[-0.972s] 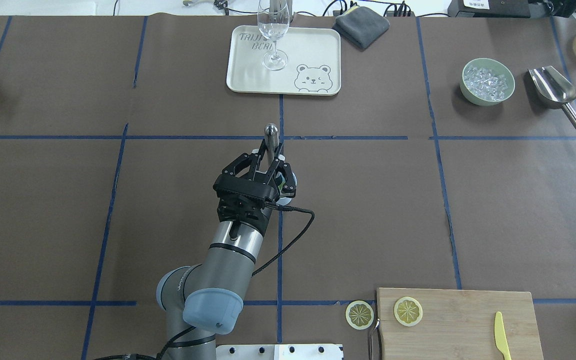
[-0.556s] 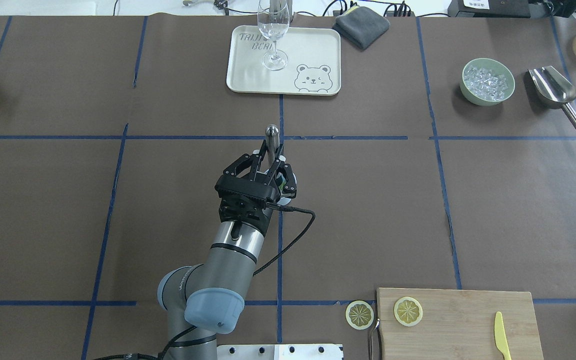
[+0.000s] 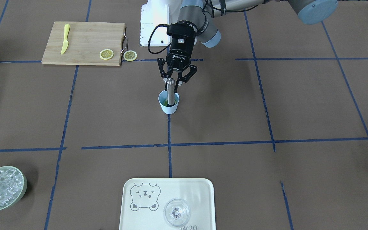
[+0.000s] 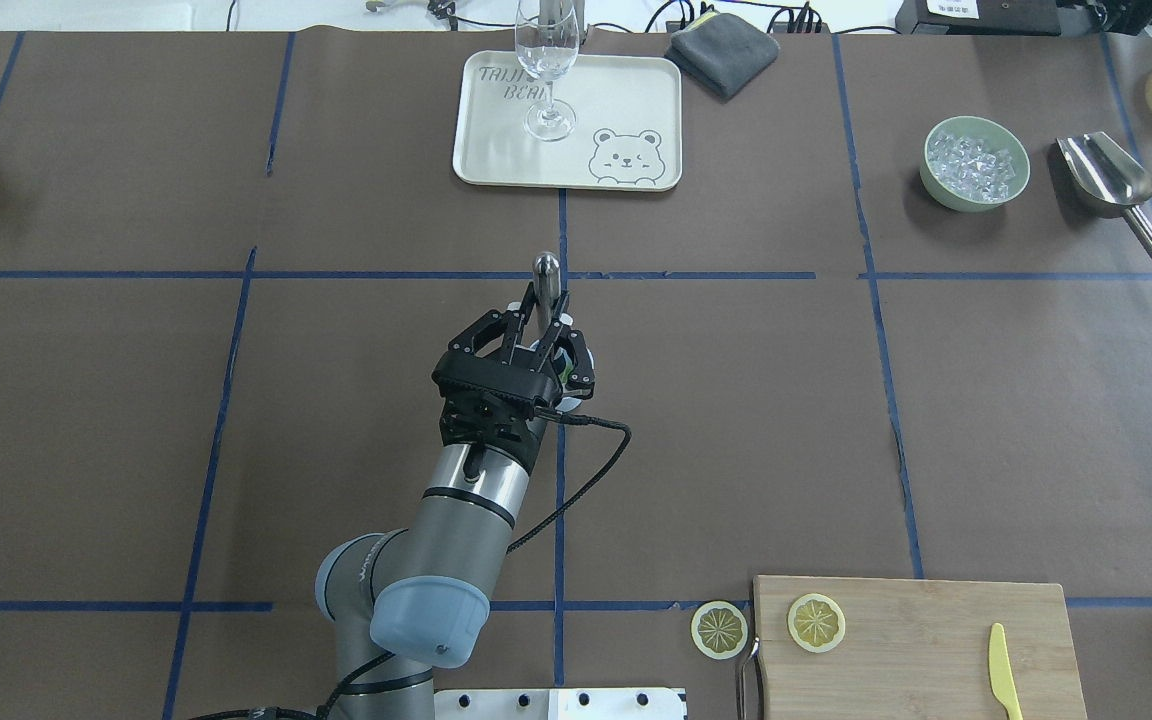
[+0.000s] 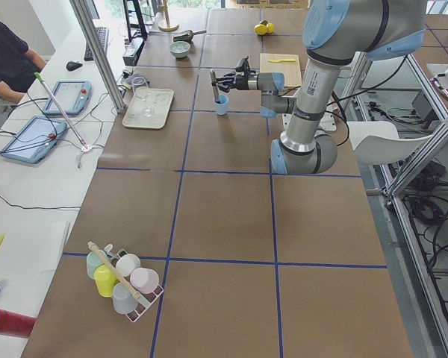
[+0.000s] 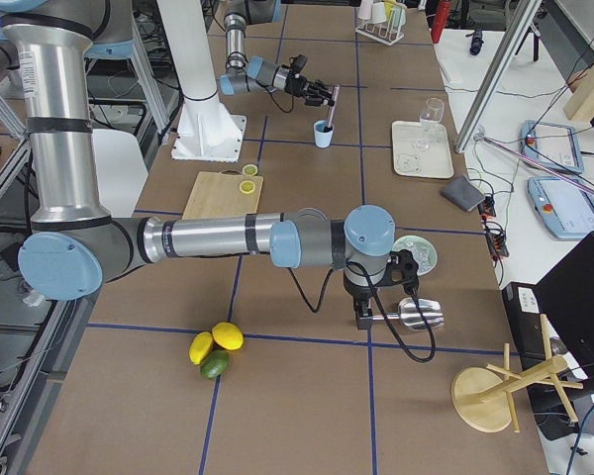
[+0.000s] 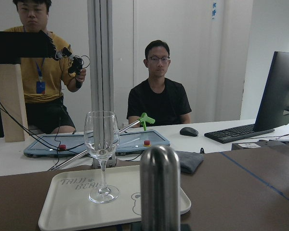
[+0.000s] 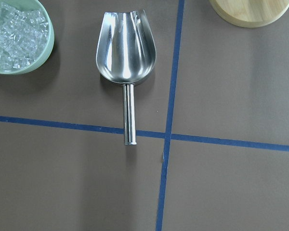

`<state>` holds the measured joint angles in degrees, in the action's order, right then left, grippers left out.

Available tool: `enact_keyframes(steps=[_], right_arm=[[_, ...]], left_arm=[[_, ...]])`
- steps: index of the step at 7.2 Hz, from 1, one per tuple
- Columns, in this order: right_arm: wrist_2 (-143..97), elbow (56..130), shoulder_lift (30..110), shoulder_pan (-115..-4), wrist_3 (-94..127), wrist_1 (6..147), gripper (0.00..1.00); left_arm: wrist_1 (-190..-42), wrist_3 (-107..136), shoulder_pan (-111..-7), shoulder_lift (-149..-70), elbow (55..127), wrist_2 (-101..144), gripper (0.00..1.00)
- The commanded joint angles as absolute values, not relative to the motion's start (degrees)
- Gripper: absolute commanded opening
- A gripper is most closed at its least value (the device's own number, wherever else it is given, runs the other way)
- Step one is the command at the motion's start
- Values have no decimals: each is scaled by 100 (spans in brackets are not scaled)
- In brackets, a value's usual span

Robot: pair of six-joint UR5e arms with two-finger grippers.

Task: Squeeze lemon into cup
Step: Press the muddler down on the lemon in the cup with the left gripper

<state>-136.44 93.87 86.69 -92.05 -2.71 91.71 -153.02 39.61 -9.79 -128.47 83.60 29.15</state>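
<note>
The light-blue cup (image 3: 168, 109) stands at the table's middle, and a bit of yellow-green lemon (image 3: 164, 102) shows inside it. A steel muddler (image 3: 170, 91) stands upright in the cup. My left gripper (image 3: 173, 84) is shut on the muddler's shaft just above the cup's rim. In the overhead view the left gripper (image 4: 542, 325) hides most of the cup (image 4: 585, 352). The muddler's top shows at the bottom middle of the left wrist view (image 7: 159, 187). My right gripper (image 6: 361, 315) hangs over the steel scoop (image 8: 126, 53); it is open.
Two lemon slices lie near the robot, one on the wooden cutting board (image 4: 816, 622) and one beside it (image 4: 719, 629). A yellow knife (image 4: 1003, 670) lies on the board. A tray (image 4: 496, 150) holds a wine glass (image 4: 546, 60). A green bowl of ice (image 4: 974, 163) stands at the far right.
My left gripper and the muddler have shifted very slightly downward. Nothing else has moved.
</note>
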Motion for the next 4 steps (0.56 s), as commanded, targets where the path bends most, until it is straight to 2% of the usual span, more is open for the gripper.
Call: enact_keyframes(steps=[1, 4], right_arm=[[-13632, 9378, 8649, -9202, -272, 9167, 100], [-13623, 9378, 8640, -9211, -272, 9176, 100]], left_arm=[[-15302, 3955, -958, -12876, 8350, 2979, 0], [-15302, 3964, -949, -12876, 8288, 2979, 0]])
